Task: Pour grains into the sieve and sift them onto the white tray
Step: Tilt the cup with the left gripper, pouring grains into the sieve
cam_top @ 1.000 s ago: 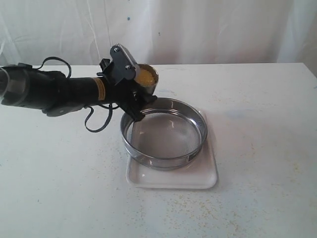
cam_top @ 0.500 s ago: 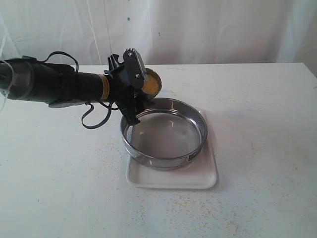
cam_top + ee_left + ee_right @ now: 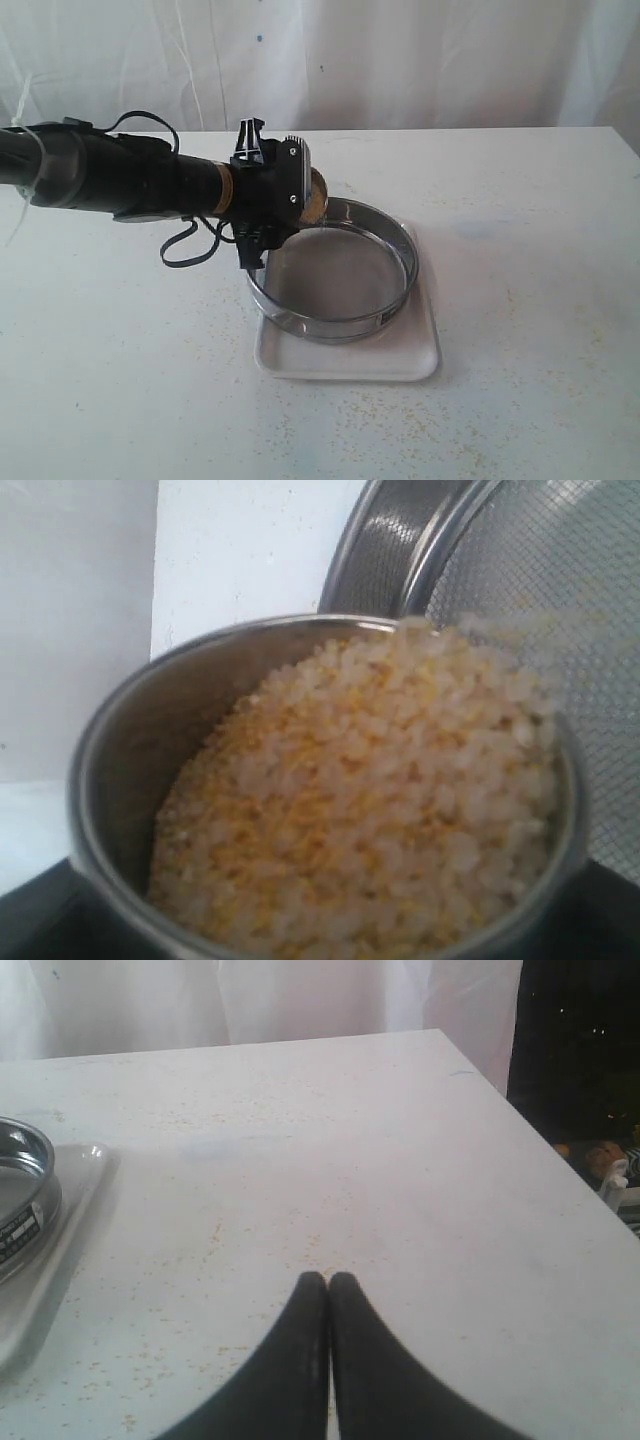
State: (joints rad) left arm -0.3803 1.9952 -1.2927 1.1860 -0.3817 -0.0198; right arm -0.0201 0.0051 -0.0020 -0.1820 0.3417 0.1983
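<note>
Tabletop [image 3: 400, 1160] beyond closed right fingers [image 3: 300, 1360]; left fingers' [image 3: 35, 925] gripped cup [image 3: 130, 740] spills grains [image 3: 370, 810], clear only wrist-side.

Right gripper [image 3: 327, 1278] (jaws pressed together) over speckled table [image 3: 400, 1160].

Ext cam looks down across table [image 3: 520, 200]; L wrist cam v. close, R farther; all share sieve [image 3: 330, 323].

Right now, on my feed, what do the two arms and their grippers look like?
The left arm is a thick black tube with a tan band near the wrist and a loose black cable looping under it. The left gripper is blocky and black with small silver screws. Of the right gripper only two smooth black fingers show, tapering to rounded tips.
</note>
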